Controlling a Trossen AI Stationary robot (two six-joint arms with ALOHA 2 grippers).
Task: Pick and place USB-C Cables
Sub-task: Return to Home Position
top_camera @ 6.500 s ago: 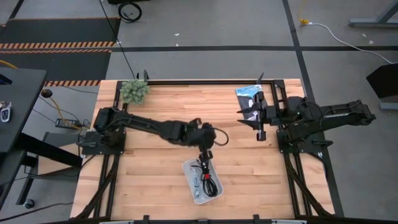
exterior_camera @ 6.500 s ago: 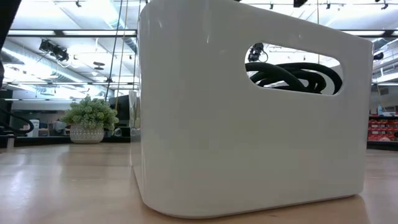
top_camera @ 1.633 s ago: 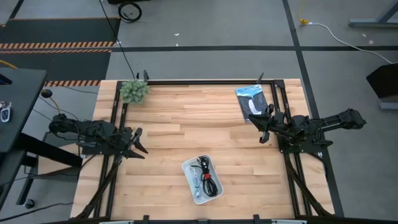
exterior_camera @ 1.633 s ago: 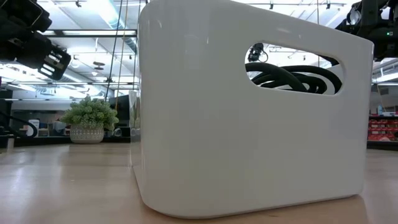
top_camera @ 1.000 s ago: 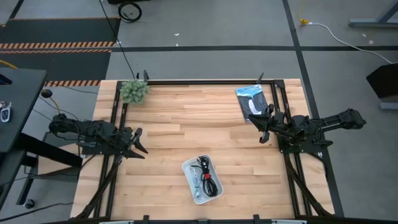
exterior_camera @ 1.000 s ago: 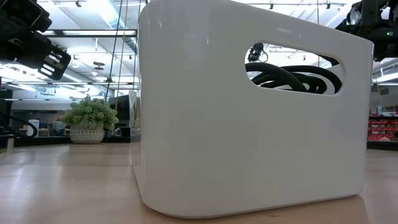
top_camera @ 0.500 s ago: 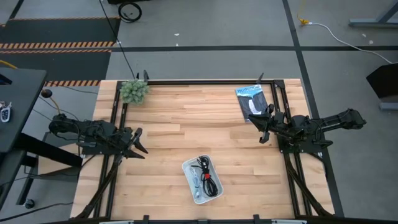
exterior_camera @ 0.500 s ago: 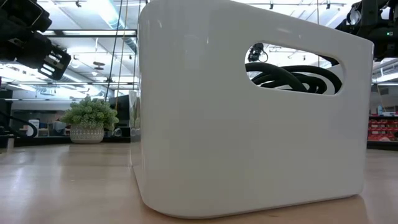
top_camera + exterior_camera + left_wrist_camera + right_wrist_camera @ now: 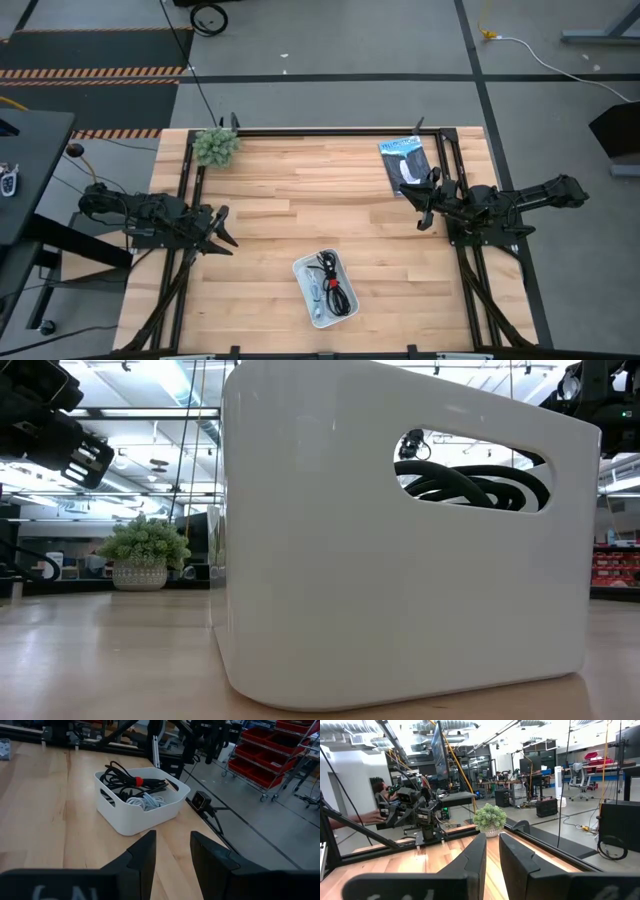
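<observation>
The white tray (image 9: 306,298) stands near the table's near edge, about midway along it. The USB-C cables lie inside it: a black bundle with a red tie (image 9: 136,781), another black bundle (image 9: 111,790) and a white one (image 9: 142,801); the grey one I cannot make out. The low view shows the tray wall (image 9: 330,540) close up, with black coils (image 9: 470,482) behind its handle slot. My left gripper (image 9: 222,230) hangs at the left edge, open, touching nothing. My right gripper (image 9: 419,200) waits at the right side, fingers close together, also touching nothing.
A blue-and-black flat packet (image 9: 401,160) lies at the far right, just beyond my right gripper. A small potted plant (image 9: 216,146) stands at the far left corner. Bare wood (image 9: 310,200) stretches between the two arms. A person works at a bench (image 9: 380,785) beyond the table.
</observation>
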